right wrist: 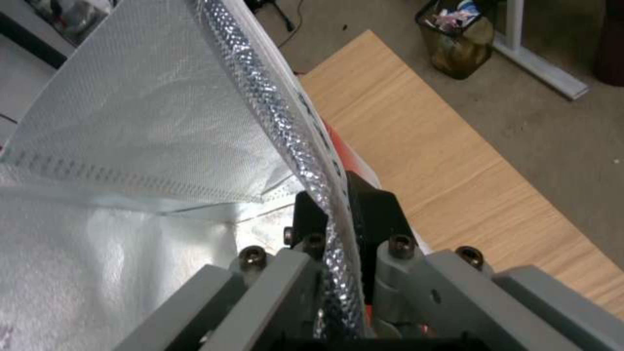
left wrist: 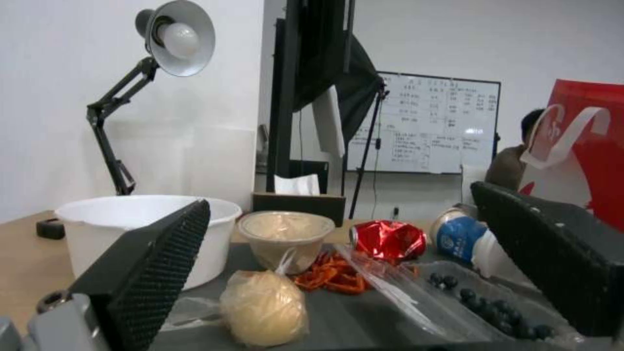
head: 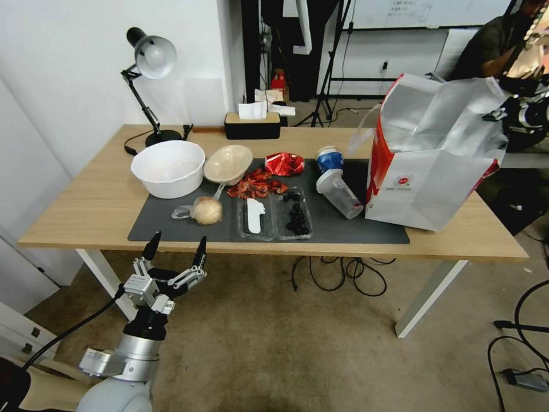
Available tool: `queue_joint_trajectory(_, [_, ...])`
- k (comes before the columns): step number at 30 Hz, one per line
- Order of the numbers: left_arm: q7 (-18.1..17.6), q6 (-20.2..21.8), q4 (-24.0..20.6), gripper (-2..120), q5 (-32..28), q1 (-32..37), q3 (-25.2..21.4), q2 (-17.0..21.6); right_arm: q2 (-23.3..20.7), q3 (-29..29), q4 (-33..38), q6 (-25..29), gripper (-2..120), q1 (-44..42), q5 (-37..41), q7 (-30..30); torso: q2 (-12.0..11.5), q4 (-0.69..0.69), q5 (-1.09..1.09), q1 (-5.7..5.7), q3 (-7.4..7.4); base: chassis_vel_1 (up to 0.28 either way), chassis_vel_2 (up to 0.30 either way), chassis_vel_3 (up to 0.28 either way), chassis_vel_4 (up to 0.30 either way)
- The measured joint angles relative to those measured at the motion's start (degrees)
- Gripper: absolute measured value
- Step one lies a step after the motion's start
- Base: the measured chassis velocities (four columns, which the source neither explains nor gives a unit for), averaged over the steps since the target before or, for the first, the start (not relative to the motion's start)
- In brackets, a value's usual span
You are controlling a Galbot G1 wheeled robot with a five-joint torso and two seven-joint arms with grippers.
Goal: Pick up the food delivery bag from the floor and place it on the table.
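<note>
1. The table (head: pixel 80 212) is the biggest thing here: a long light-wood top on white legs, with a dark grey mat (head: pixel 171 220) across the middle.
2. The food delivery bag (head: pixel 434 171) stands on the table's right end, partly over the mat's right edge. It's tilted a bit, mouth open with the silver lining showing, and a white strap handle (left wrist: pixel 559 129) loops off the side.
3. The right gripper (right wrist: pixel 338 219) is clamped on the bag's top rim. From the right wrist you can see the foil edge pinched between its fingers, with bare tabletop beyond.
4. The left gripper (head: pixel 174 252) hovers just off the table's near edge, in front of the mat, fingers spread apart and holding nothing.
5. Smaller stuff on the mat: a white bowl (head: pixel 167 169), a beige bowl (head: pixel 227 164), a clear tray of blueberries (head: pixel 294 214), a tipped-over plastic cup (head: pixel 340 194), a crumpled red drink can (head: pixel 284 164) and a bagged bun (head: pixel 207 210).
</note>
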Motion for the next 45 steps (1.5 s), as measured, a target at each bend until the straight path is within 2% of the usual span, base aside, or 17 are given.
queue_joint_trajectory(11, [0.01, -0.26, -0.37, 100, 0.07, 0.56, -0.28, 0.54, 0.61, -2.57, -3.69, -3.63, 0, 3.16, -2.8, -2.1, 0.0, -0.01, 0.0, 0.0, 0.0, 0.0, 0.0, 0.0, 0.0])
queue_joint_trajectory(22, [-0.12, -0.22, -0.94, 100, -0.39, 0.67, -0.53, 0.94, 1.95, -3.57, -4.35, -3.79, 0, 3.55, -4.31, -2.26, 0.0, 0.0, 0.0, 0.0, 0.0, 0.0, 0.0, 0.0, 0.0])
queue_joint_trajectory(36, [-0.14, -0.46, -1.06, 100, -0.76, 0.8, -0.4, 0.89, 2.24, -4.09, -5.85, -3.74, 0, 3.5, -10.17, -6.55, 0.0, 0.0, 0.0, 0.0, 0.0, 0.0, 0.0, 0.0, 0.0])
queue_joint_trajectory(38, [-0.14, -0.43, -1.06, 100, -0.83, 0.76, -0.36, 0.91, 2.15, -4.12, -5.88, -3.74, 2, 3.47, -10.46, -6.82, 0.0, 0.0, 0.0, 0.0, 0.0, 0.0, 0.0, 0.0, 0.0])
queue_joint_trajectory(41, [-0.18, -0.34, -1.01, 100, -1.09, 0.53, -0.32, 1.09, 1.93, -4.18, -6.13, -3.73, 14, 3.41, -11.99, -7.89, 0.0, 0.0, 0.0, 0.0, 0.0, 0.0, 0.0, 0.0, 0.0])
queue_joint_trajectory(42, [-0.18, -0.34, -1.01, 100, -1.09, 0.53, -0.32, 1.09, 1.93, -4.18, -6.13, -3.73, 14, 3.41, -11.99, -7.89, 0.0, 0.0, 0.0, 0.0, 0.0, 0.0, 0.0, 0.0, 0.0])
queue_joint_trajectory(44, [-0.19, -0.3, -1.0, 100, -1.19, 0.43, -0.32, 1.25, 1.72, -4.25, -6.26, -3.71, 25, 3.42, -12.63, -8.97, 0.0, 0.0, 0.0, 0.0, 0.0, 0.0, 0.0, 0.0, 0.0])
queue_joint_trajectory(45, [-0.19, -0.29, -1.0, 100, -1.2, 0.42, -0.32, 1.28, 1.65, -4.28, -6.26, -3.71, 27, 3.43, -12.81, -9.25, 0.0, 0.0, 0.0, 0.0, 0.0, 0.0, 0.0, 0.0, 0.0])
